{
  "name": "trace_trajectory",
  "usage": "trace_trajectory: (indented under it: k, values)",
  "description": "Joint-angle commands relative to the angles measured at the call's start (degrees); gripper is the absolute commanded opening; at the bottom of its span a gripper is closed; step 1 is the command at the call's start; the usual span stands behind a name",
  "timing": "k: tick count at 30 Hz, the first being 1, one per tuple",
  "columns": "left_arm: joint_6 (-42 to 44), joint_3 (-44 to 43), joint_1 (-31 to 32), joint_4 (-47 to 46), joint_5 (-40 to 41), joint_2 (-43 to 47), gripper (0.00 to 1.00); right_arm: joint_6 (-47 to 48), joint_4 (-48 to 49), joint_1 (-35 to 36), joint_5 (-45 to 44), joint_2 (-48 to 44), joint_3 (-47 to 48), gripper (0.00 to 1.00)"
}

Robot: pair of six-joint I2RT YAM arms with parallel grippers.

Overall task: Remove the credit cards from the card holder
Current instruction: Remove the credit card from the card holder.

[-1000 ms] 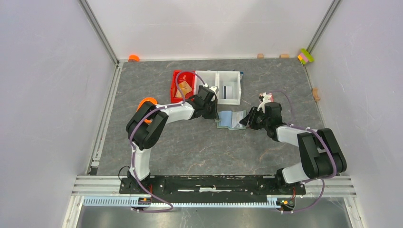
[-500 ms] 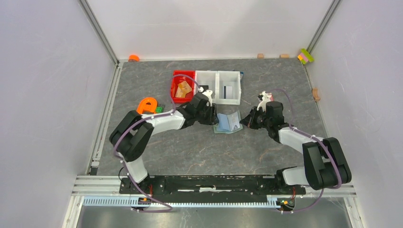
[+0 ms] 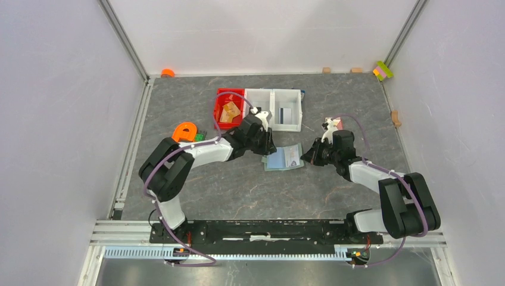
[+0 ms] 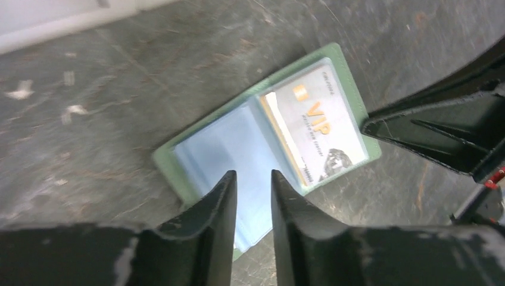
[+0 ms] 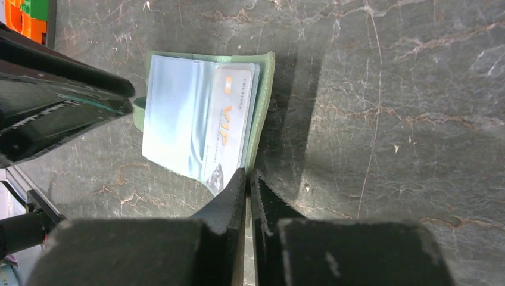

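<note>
Right now the sage-green card holder is spread open with its right edge raised above the grey stone-patterned table, and both of my arms reach in low toward it from opposite sides. My left arm folds its elbow out well to the left of the holder, then runs its white forearm across to the holder's left edge. There my left pincer is released: its two black fingers stand apart with a narrow gap, and the holder's pale blue clear sleeve shows through that gap. Nothing sits between them. My right arm bends its elbow out to the right of the holder and stretches its forearm back in, so the two pincers point at each other across it. My right pincer is clenched, its fingers drawn almost together, with the tips right at the holder's green right-hand rim. I cannot tell whether any of that rim is caught between them. A pale credit card with gold "VIP" lettering sits tucked in the pocket on that right half. Beyond the holder, farther from my bases, stand a red bin and a white bin side by side.
</note>
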State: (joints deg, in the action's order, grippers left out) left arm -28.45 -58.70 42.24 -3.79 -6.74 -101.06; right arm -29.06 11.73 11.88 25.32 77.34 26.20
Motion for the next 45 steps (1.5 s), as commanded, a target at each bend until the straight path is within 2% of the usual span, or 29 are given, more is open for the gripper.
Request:
trace_trajectory:
  k: [1,3,6,11,13,17,27,35,45]
  values:
    - [1.67,-5.75,0.39,-1.91,-13.39,-5.86,0.27,1.5,0.19,0.16,1.18,-0.08,-1.38,0.13]
    - [2.07,-9.19,0.39,2.62,-12.96,-9.22,0.18,2.24,-0.87,0.15,0.14,-0.16,-1.41,0.22]
    - [3.0,-12.08,0.39,9.09,-9.04,-11.77,0.11,3.72,-3.81,0.15,-3.78,-0.75,-0.9,0.35]
    - [4.11,-14.43,0.3,13.98,-4.47,-13.08,0.05,4.65,-7.2,-0.14,-7.34,-0.7,-0.06,0.67]
    - [4.19,-15.37,0.3,15.0,-4.5,-13.88,0.03,4.69,-7.62,-0.44,-6.37,0.42,0.17,0.72]
    - [4.45,-16.82,0.3,16.59,-5.14,-15.46,0.02,3.35,-5.39,-1.02,1.17,4.48,0.13,0.71]
    - [4.59,-18.34,0.37,18.12,-5.83,-17.58,0.02,-3.81,5.05,-0.96,12.18,8.92,-1.82,0.6]
    - [4.04,-18.82,0.39,17.58,-8.73,-18.59,0.02,-7.57,10.9,-0.98,15.51,7.68,-2.97,0.42]
    - [3.75,-19.26,0.39,17.91,-9.65,-19.24,0.02,-11.14,15.61,-1.03,14.1,5.03,-4.05,0.4]
